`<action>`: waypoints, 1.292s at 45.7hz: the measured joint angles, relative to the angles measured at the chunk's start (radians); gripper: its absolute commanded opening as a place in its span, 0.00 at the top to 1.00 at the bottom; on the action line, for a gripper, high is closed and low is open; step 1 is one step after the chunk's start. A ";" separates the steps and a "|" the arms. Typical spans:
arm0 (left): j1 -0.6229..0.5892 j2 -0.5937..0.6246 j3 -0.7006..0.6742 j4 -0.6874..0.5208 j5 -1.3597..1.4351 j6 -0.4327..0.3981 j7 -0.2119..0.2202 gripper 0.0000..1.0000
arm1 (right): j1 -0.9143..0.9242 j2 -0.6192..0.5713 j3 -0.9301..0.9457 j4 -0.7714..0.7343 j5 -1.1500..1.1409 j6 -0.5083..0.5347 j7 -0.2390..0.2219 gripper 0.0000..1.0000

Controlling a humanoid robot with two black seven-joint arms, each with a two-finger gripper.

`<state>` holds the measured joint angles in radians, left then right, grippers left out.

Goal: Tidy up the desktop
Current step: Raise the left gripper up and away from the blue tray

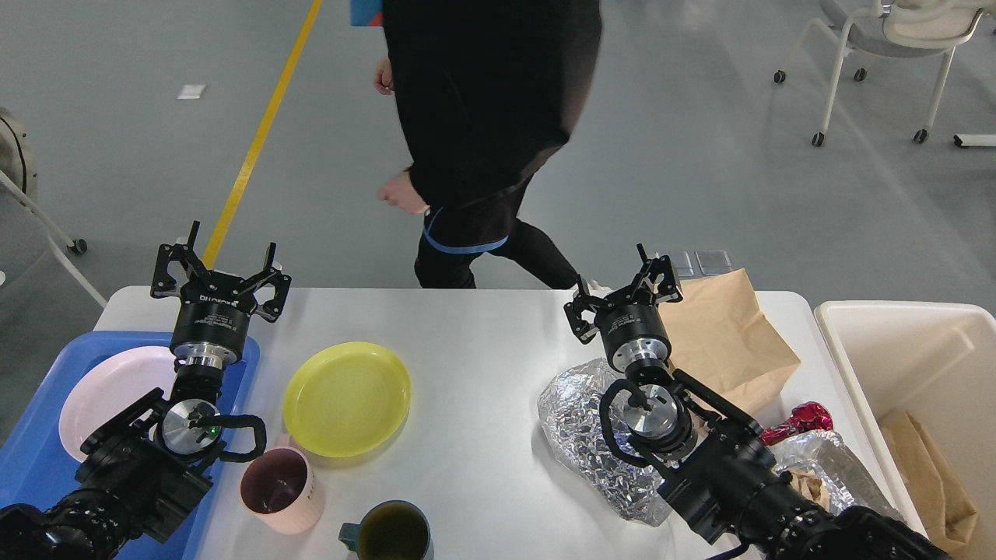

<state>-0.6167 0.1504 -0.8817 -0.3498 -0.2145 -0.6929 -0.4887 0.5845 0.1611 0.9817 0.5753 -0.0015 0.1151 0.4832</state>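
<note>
I see a yellow plate (347, 398) on the white desktop (482, 334); a pink plate (109, 389) in a blue tray (35, 459). The crumpled foil (580, 428) is silver; the paper bag (724, 338) is brown.

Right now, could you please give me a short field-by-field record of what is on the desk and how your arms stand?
surface: white desktop
dishes: yellow plate, pink cup, dark cup
blue tray: holds pink plate
rubbish: foil, brown paper bag, red wrapper
bin: at right, brown paper inside
left gripper: fingers open, empty
right gripper: fingers open, empty
</note>
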 measured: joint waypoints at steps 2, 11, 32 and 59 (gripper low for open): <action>0.000 0.000 -0.003 0.000 0.000 0.000 0.001 0.03 | 0.000 0.000 0.000 0.000 0.000 0.000 0.000 0.00; 0.002 -0.006 -0.017 0.000 -0.001 0.000 0.002 0.03 | 0.000 0.000 0.000 0.000 0.000 0.000 0.000 0.00; 0.001 -0.006 -0.018 0.000 -0.002 -0.001 0.001 0.03 | 0.000 0.000 0.000 0.000 0.000 0.000 0.000 0.00; -0.416 0.228 0.538 -0.012 0.009 0.551 0.006 0.03 | -0.002 0.000 0.000 0.002 0.000 0.000 0.000 0.00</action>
<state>-1.0328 0.3780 -0.3434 -0.3622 -0.2053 -0.1419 -0.4830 0.5828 0.1614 0.9817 0.5773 -0.0015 0.1151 0.4832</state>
